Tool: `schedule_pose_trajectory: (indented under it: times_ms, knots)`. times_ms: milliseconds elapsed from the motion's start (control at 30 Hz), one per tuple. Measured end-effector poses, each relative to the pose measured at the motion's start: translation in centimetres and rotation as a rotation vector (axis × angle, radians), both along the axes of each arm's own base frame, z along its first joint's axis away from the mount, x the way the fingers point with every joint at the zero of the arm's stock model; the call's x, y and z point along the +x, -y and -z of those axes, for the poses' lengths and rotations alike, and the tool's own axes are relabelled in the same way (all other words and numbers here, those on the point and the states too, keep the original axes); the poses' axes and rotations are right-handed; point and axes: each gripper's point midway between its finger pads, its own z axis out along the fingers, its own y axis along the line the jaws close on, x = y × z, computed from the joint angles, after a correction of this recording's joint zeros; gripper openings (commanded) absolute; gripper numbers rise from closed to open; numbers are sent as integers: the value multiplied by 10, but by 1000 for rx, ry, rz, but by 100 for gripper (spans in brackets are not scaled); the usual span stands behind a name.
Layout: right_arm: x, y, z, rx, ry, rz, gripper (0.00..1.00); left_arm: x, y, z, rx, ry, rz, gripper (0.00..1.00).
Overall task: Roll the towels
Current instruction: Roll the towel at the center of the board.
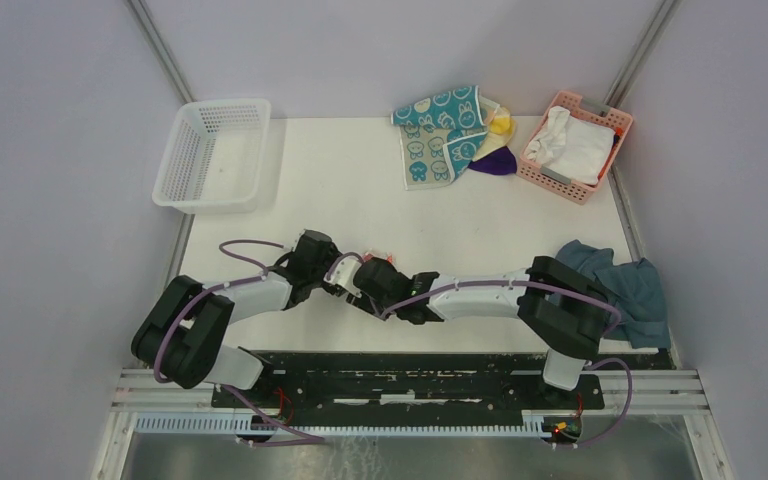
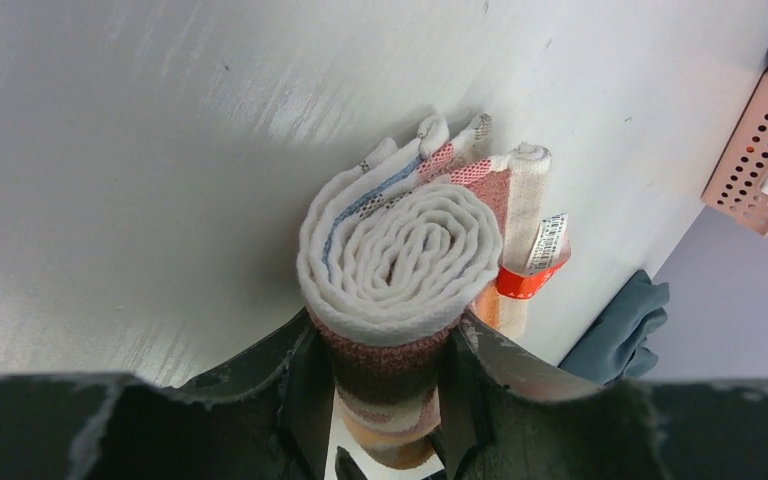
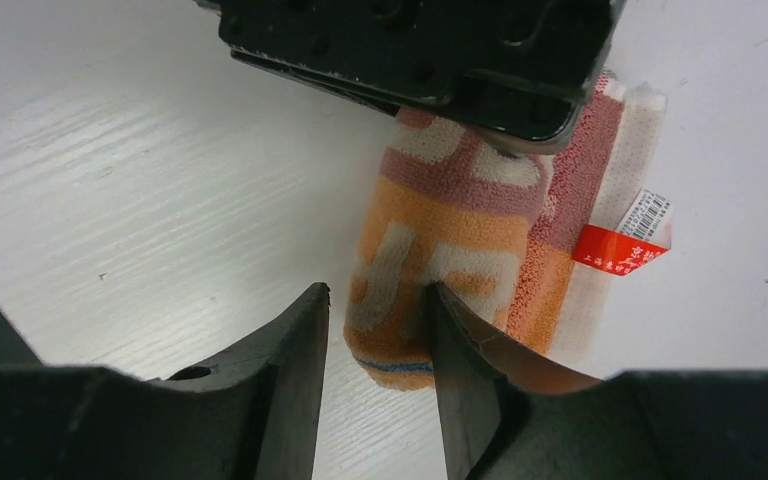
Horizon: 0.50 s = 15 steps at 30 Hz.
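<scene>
Left arm: stretched low across the table (image 1: 340,190), wrist angled inward, nose to nose with the right arm.
Left gripper (image 2: 382,338): part open around the rolled towel (image 2: 400,250), whose spiral end juts out ahead of its fingers.
Right gripper (image 3: 375,305): jaws parted, the roll's near end showing between them.
Other towels (image 1: 450,130): heaped well ahead of both grippers.

Rolled towel (image 2: 400,260) lies near-centre on table (image 1: 340,190); loose towels (image 1: 445,135) behind it, between left basket (image 1: 222,104) and right basket (image 1: 600,110).
</scene>
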Motion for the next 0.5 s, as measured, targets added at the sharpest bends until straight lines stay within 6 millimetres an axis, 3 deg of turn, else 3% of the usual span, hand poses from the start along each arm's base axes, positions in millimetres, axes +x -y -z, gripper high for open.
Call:
schedule_pose_trajectory:
  times_ms: [500]
  knots:
    - [22,5,9,-57,128,89,52,4,-4,0,18,15,-22,45]
